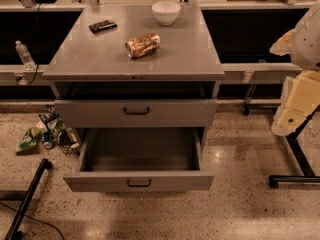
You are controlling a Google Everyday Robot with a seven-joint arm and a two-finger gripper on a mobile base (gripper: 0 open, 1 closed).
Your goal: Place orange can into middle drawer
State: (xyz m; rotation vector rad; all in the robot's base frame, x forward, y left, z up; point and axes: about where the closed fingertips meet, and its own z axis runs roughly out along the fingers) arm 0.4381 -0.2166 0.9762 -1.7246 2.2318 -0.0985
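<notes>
Fingers (287, 119) are noted right of the desk (190, 49), clear of it, and open. Orange can (143, 45) is found lying sideways at the desk top's centre, middle drawer (100, 181) pulled out below. If nudged, the can may be rolled off the desk, or released short onto the upper drawer front (175, 111).

The single camera stood in front of the cabinet (90, 59), raised above its top and tilted downward, so the grey top, both fronts and the floor (240, 209) before the cabinet were all seen at once. It faced the cabinet squarely from moderately near, with the cabinet filling the centre. The middle drawer (170, 180), open toward the camera, showed its inside. The gripper (294, 106) entered at the right edge, right of the cabinet.
</notes>
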